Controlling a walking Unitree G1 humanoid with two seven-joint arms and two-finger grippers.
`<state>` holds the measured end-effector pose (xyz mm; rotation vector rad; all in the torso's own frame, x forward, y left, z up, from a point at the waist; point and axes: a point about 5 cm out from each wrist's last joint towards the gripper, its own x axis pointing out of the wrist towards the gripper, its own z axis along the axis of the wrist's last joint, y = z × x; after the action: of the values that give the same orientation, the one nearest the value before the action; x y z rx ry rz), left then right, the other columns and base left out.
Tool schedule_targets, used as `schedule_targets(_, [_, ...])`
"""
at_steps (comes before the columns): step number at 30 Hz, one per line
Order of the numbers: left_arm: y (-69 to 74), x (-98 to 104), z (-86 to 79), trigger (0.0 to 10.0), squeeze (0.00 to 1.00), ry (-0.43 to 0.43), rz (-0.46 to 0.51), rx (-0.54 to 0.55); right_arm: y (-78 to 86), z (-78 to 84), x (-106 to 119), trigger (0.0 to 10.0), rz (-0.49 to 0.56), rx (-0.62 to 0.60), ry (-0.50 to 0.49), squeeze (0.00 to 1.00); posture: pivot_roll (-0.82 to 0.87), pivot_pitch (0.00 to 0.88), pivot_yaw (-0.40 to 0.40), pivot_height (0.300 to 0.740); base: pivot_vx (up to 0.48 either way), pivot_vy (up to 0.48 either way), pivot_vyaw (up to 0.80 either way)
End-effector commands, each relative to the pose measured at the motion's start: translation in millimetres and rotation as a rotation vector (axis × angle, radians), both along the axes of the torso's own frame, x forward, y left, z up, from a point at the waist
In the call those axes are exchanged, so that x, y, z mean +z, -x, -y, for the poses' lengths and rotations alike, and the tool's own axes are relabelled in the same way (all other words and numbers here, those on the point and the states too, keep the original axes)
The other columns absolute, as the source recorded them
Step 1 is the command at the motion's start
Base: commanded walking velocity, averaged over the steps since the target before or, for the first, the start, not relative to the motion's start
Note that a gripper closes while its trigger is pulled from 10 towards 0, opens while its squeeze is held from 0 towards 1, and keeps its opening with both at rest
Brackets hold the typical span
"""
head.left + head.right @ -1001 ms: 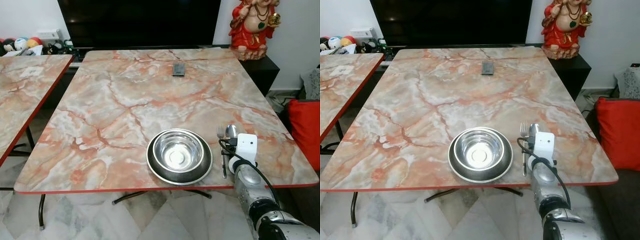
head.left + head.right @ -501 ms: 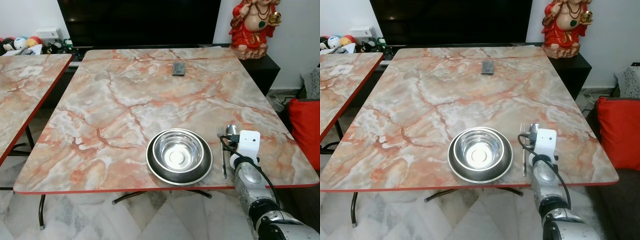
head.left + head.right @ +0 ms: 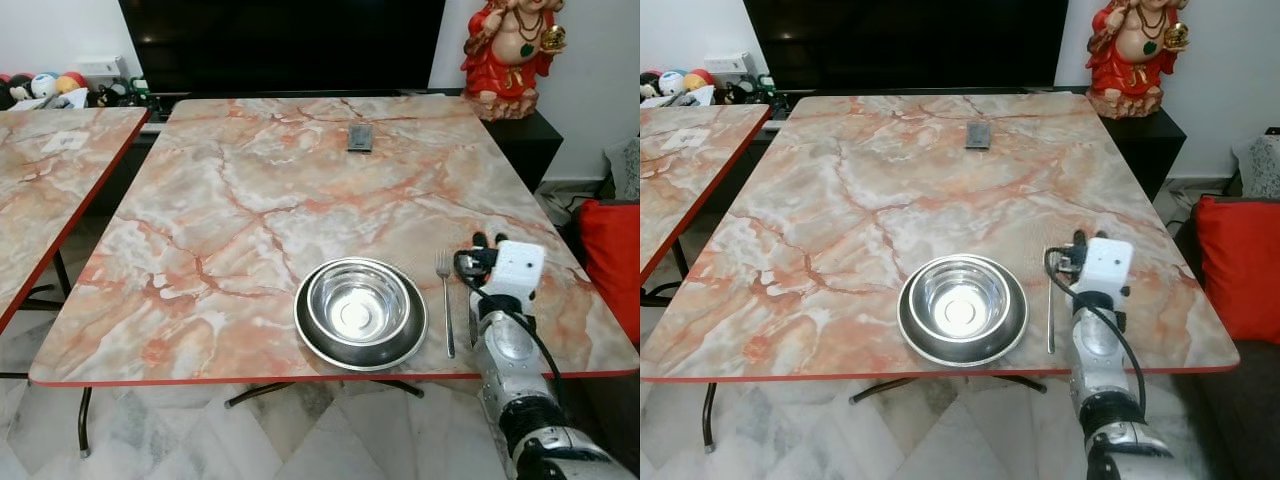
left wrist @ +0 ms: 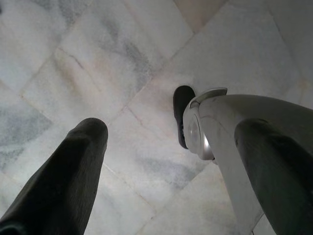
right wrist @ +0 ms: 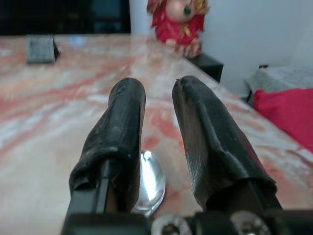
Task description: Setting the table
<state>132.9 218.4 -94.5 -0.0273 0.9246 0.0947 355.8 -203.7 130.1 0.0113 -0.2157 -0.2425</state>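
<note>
- Arm on your right reaches over the marble-patterned table point(image 3: 250, 200), its right gripper point(image 5: 159, 142) low above the spoon point(image 5: 149, 183), fingers slightly parted, gripping nothing.
- Shiny round steel bowl point(image 3: 357, 305) sits in a dark-rimmed plate point(image 3: 310, 335); a slim fork point(image 3: 446, 310) lies just right of the plate, the spoon beyond it.
- Your left gripper point(image 4: 166, 161) hangs open over pale floor tiles.

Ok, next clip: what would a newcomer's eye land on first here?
Probably the steel bowl nested in a plate near the marble table's front edge, with a fork to its right. Next, the right gripper beside the fork, fingers slightly apart above a spoon. A red figurine stands behind the table.
</note>
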Motion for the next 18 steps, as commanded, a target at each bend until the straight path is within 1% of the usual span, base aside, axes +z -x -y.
schedule_targets(1, [6.7,-2,-2.3,10.0,0.00,-0.005,-0.027,0.003,4.8,-4.1,0,10.0,0.027,0.017,0.002,0.00,-0.01,0.047,0.013,0.740,0.000,0.000,0.00])
schedule_targets(3, [6.8,-2,-2.5,10.0,0.00,-0.009,-0.027,0.000,10.7,-7.4,-3,10.0,0.032,0.046,0.020,0.00,-0.01,0.043,0.013,0.740,0.000,0.000,0.00])
schedule_targets(6, [6.7,-2,-2.7,10.0,0.00,-0.013,-0.026,-0.001,21.9,-11.4,-13,10.0,0.024,0.081,0.027,0.00,-0.02,0.010,0.012,0.740,0.000,0.000,0.00])
schedule_targets(8, [6.2,-2,-2.5,10.0,0.00,-0.013,-0.025,-0.002,23.7,-12.8,-15,10.0,0.014,0.090,0.040,0.00,-0.02,0.006,0.012,0.740,0.000,0.000,0.00])
schedule_targets(11, [4.7,-1,-2.4,10.0,0.00,-0.013,-0.018,-0.002,28.5,-15.6,-19,10.0,0.008,0.091,0.013,0.00,-0.03,0.000,0.014,0.740,0.000,0.000,0.00])
schedule_targets(18, [2.6,-1,-2.5,10.0,0.00,-0.015,-0.013,-0.006,32.3,-19.9,-17,10.0,0.006,0.095,0.001,0.00,-0.03,0.000,0.016,0.740,0.000,0.000,0.00])
